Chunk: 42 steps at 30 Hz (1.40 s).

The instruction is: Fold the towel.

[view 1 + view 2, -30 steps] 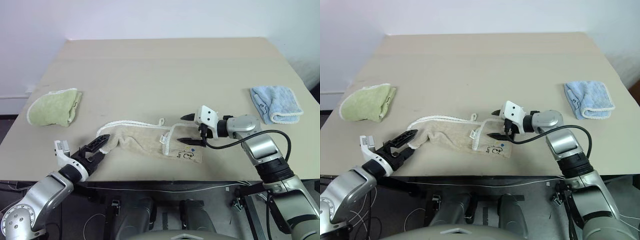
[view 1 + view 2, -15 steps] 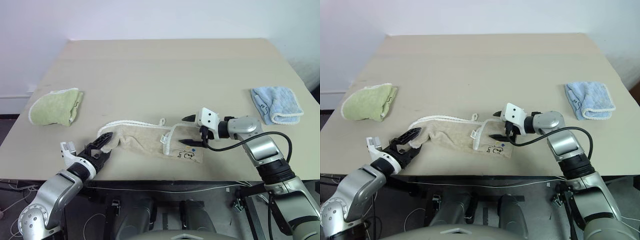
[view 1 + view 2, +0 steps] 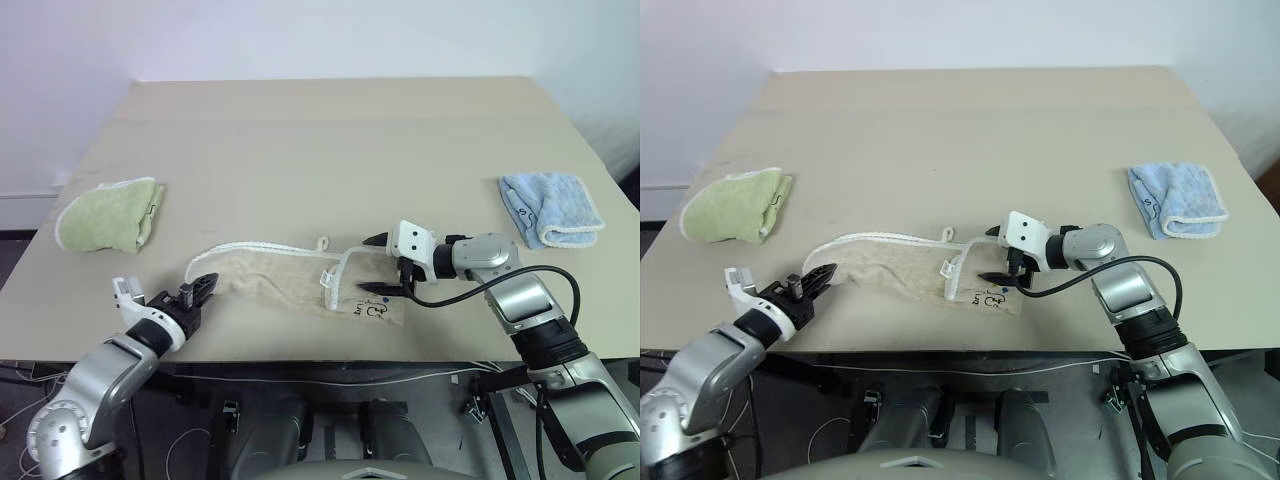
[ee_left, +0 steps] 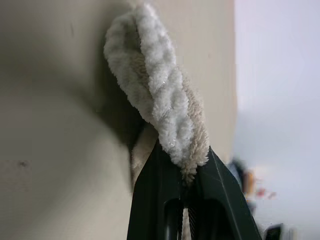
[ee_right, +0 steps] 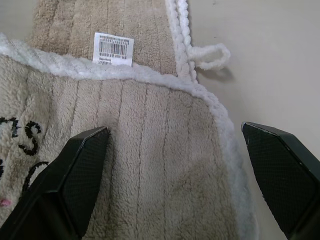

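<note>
The beige towel (image 3: 290,280), with white corded edging, lies crumpled lengthwise near the table's front edge. Its dark embroidered mark (image 3: 372,310) is at the right end. My left gripper (image 3: 200,284) is shut on the towel's left end, and in the left wrist view the white cord edge (image 4: 160,100) is pinched between the black fingers (image 4: 150,200). My right gripper (image 3: 375,265) stands open over the towel's right end, one finger on each side of the corner. The right wrist view shows the towel (image 5: 145,165), its barcode label (image 5: 113,48) and white loop (image 5: 210,56) between the spread fingers (image 5: 75,175).
A folded light green towel (image 3: 108,213) lies at the table's left side. At the right side is a folded light blue towel (image 3: 552,207). The tan table (image 3: 330,150) reaches far back, and its front edge runs just below the beige towel.
My left gripper has closed on the towel's left end, having stood open around it. The right gripper has stayed open in place.
</note>
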Motion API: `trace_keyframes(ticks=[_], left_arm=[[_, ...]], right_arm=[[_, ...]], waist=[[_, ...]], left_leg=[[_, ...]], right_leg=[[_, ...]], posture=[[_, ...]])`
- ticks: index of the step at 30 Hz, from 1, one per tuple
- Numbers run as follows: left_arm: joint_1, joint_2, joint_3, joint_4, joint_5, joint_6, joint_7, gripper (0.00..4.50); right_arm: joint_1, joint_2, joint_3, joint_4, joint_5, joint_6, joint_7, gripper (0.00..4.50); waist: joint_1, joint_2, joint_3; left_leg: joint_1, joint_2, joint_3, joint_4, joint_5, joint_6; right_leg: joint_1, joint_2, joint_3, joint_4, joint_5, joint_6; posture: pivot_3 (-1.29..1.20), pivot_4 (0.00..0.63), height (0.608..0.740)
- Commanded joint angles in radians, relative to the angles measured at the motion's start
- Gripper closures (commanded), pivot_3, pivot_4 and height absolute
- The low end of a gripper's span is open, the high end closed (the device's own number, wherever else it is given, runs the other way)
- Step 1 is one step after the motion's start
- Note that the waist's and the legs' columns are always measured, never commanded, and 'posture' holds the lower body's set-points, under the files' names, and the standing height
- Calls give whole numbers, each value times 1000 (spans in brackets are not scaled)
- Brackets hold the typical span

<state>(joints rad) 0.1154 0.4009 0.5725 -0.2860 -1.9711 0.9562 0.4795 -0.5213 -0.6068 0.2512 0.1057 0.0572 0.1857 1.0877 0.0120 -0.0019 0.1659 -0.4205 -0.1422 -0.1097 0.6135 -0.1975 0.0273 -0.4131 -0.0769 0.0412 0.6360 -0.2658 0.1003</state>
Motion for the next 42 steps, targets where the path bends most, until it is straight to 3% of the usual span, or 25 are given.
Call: trace_keyframes(ticks=[1, 5, 11, 19, 25, 34, 42], left_arm=[[10, 95, 16, -4, -1, 18, -68, 4469], [-51, 206, 1, 22, -1, 6, -108, 4469], [-241, 387, -195, 22, 22, 64, -184, 4469], [-469, 491, -432, 75, 111, 253, -464, 4469], [-658, 414, -593, 169, 275, 332, -596, 4469], [-857, 219, -735, 292, 551, 403, -783, 4469], [-979, 162, -891, 315, 855, 386, -1012, 4469]], right_arm=[[-10, -3, -5, -8, -5, -22, -1, 0], [-18, 1, -13, -13, 8, -11, 5, 0], [-24, -1, -40, -35, 44, 27, 11, 0], [-10, -22, -116, -85, 104, 110, -17, 0], [6, -51, -209, -119, 154, 184, -57, 0], [96, -110, -287, -195, 169, 226, -114, 0], [157, -133, -321, -251, 180, 257, -160, 0]], waist=[[1, 0, 0], [3, 0, 0], [1, 0, 0], [1, 0, 1], [3, 0, 1], [-3, -1, 1], [1, -2, 2]], left_leg=[[0, 0, 0, 0, 0, 0], [1, 0, 0, 0, 0, 0], [1, 0, 0, -1, 0, 0], [-1, 0, 0, -4, 0, -1], [-2, 0, 0, -2, 0, -1], [-6, 0, 0, -2, 3, -4], [-6, 0, 1, -1, 3, -4]], right_leg=[[-1, 0, 0, 0, 0, 0], [-1, 0, 0, -1, 0, 0], [-1, 0, 0, -1, 0, 0], [-8, 0, 1, 1, 2, 4], [-7, 0, 1, 2, 2, 4], [-8, 0, 1, 2, 2, 4], [-8, 0, 1, 4, 2, 4]], posture=[[0, 150, 740], [0, 150, 740], [0, 150, 740], [0, 150, 740], [0, 150, 740], [0, 150, 740], [0, 150, 740]])
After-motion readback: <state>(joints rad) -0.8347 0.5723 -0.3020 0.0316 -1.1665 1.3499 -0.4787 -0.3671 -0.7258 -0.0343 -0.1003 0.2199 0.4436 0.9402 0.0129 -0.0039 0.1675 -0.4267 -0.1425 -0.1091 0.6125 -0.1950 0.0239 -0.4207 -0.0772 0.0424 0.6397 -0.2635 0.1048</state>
